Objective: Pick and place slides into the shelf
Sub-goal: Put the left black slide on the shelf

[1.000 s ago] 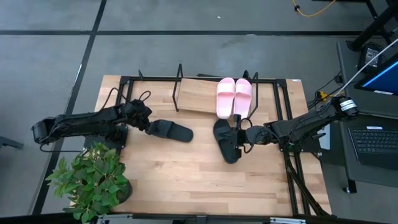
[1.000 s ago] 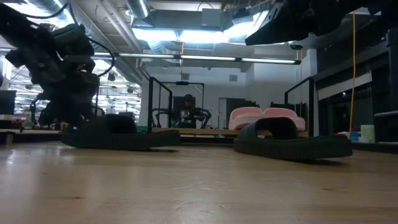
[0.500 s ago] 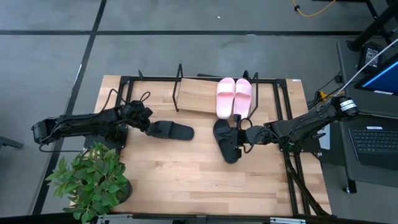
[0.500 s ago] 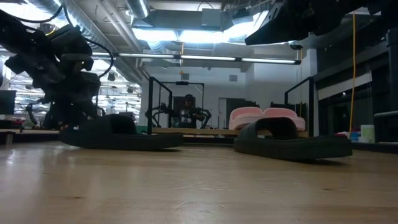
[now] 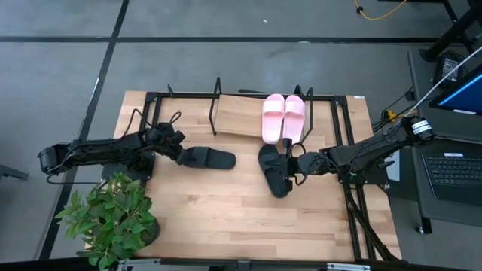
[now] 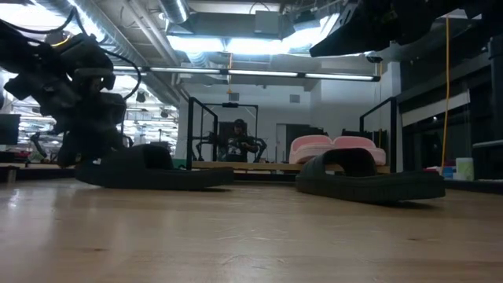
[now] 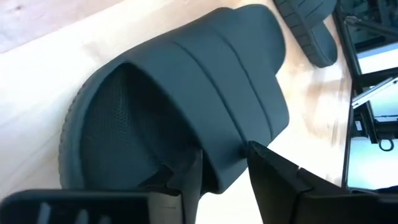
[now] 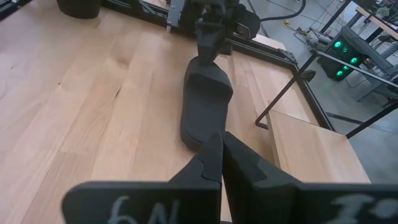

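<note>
Closing on a black foam slide sandal [image 7: 180, 99] lying flat on the wooden tabletop [image 5: 226, 211].

Left gripper [image 7: 221, 165] parted astride its strap edge, ready for lifting toward the tilted wooden shelf [image 5: 237, 117]; right gripper [image 8: 217, 155] pressed together, idle beside the second black slide [image 5: 273, 172].

A potted plant [image 5: 113, 218] (leafy green) stands near the left arm

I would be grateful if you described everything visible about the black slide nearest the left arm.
The black slide lies flat on the wooden tabletop, lengthwise across it, left of the other black slide and in front of the shelf. It looks foam-like and matte, with a textured footbed and one wide ribbed strap. The left tool straddles the strap's edge, fingers either side.
</note>
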`<state>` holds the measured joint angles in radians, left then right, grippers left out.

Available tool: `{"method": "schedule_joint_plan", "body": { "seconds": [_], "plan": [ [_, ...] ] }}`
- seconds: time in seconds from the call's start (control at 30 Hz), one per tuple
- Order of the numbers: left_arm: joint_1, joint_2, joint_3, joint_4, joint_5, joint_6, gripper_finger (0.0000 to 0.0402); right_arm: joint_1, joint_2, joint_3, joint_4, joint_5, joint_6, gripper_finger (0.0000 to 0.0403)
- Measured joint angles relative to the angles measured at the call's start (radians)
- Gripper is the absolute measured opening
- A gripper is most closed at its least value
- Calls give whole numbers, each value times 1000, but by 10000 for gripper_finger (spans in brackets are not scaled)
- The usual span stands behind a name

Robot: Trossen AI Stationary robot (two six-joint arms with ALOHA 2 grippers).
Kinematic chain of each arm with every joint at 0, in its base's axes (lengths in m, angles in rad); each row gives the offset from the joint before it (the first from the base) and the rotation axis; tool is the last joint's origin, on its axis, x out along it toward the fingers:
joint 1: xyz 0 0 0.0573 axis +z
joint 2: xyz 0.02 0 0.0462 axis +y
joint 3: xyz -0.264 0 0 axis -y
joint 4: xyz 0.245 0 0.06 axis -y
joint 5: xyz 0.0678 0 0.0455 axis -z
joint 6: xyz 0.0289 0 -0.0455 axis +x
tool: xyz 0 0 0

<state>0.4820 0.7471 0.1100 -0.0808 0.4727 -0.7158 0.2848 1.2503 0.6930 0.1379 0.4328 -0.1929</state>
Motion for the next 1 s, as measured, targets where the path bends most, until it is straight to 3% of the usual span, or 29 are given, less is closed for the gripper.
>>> {"method": "schedule_joint_plan", "body": {
  "seconds": [0.37,0.6,1.0],
  "plan": [
    [0,-1,-37,90,2,1,8,0,0,0,0,0,0,6],
    [0,0,-38,129,-6,11,5,0,0,0,0,0,-1,6],
    [0,-1,-38,370,100,-20,2,0,-1,0,47,2,-112,6]
  ]
}}
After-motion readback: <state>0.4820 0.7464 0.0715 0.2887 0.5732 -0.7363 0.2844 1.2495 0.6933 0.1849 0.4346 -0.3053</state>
